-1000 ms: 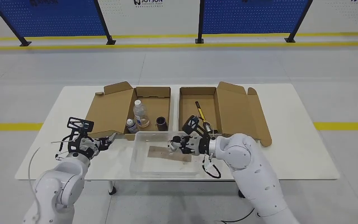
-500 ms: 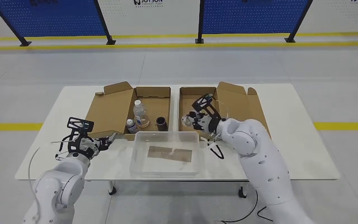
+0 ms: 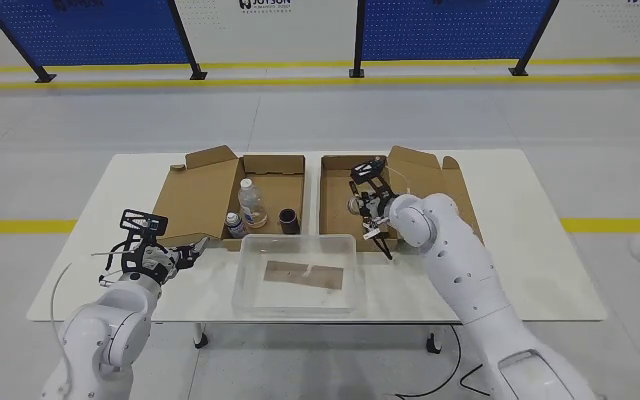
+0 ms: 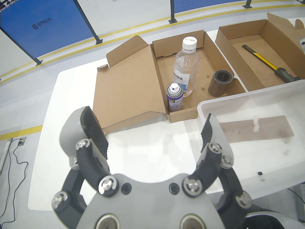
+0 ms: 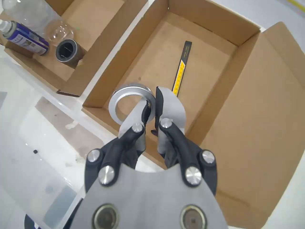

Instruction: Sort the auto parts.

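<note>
While it hung over the table (image 4: 71, 84) just beside the left wall of the clear bin (image 3: 243, 285), the left gripper (image 4: 147, 120) had its jaws spread wide and nothing between them. Through the bin bottom a brown strip (image 4: 250, 129) was visible (whether it lay inside or under the bin, I cannot tell). Beyond the far left corner of the bin stood the left cardboard box (image 4: 128, 77); in its part nearest to the bin were a spray can (image 4: 175, 97), a water bottle (image 4: 185, 70) and a black cylinder (image 4: 220, 83), all upright and close together. Beyond the far right corner of the bin, the right gripper (image 5: 152, 98) was closed tightly on the rim of a metal ring (image 5: 116, 101), which hung above the near end of the right cardboard box (image 5: 155, 48). Farther from the bin, a caliper (image 5: 183, 58) lay flat on this box's floor.
</note>
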Action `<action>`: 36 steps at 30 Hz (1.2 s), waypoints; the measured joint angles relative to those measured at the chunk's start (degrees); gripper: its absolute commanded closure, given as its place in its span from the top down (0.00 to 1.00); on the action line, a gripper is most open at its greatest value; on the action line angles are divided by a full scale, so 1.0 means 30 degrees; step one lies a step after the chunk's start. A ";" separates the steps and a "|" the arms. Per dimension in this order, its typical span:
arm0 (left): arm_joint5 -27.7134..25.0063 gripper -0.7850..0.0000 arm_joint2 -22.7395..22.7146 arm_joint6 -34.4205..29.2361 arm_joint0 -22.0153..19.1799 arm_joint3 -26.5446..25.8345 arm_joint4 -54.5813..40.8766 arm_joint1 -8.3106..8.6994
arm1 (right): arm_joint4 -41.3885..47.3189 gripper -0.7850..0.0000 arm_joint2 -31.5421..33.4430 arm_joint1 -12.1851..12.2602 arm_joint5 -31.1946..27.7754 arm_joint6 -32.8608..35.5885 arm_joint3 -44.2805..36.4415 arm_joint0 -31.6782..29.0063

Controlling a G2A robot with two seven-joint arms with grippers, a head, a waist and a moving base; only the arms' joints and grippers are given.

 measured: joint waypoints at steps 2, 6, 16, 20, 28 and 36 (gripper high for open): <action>0.0000 1.00 0.0000 0.0000 0.0000 0.0000 0.0000 0.0000 | -0.0009 0.00 -0.0635 -0.0250 0.0081 0.0105 0.1347 0.0716; 0.0000 1.00 0.0000 0.0000 0.0000 0.0000 0.0000 0.0000 | 0.0305 0.00 -0.1710 -0.0763 0.0031 0.0197 0.3516 0.1790; 0.0000 1.00 0.0000 0.0000 0.0000 0.0000 0.0000 0.0000 | 0.0673 0.00 -0.3942 -0.2123 0.0009 -0.0165 0.7627 0.3553; 0.0000 1.00 0.0000 0.0000 0.0000 0.0000 0.0000 0.0000 | 0.0969 0.00 -0.4285 -0.2517 -0.0004 -0.0436 0.8881 0.4012; 0.0000 1.00 0.0000 0.0000 0.0000 0.0000 0.0000 0.0000 | 0.1313 0.00 -0.4665 -0.3100 0.0108 -0.0562 1.0858 0.4676; 0.0000 1.00 0.0000 0.0000 0.0000 0.0000 0.0000 0.0000 | 0.1770 0.20 -0.4587 -0.3342 -0.0487 -0.1292 1.2031 0.5047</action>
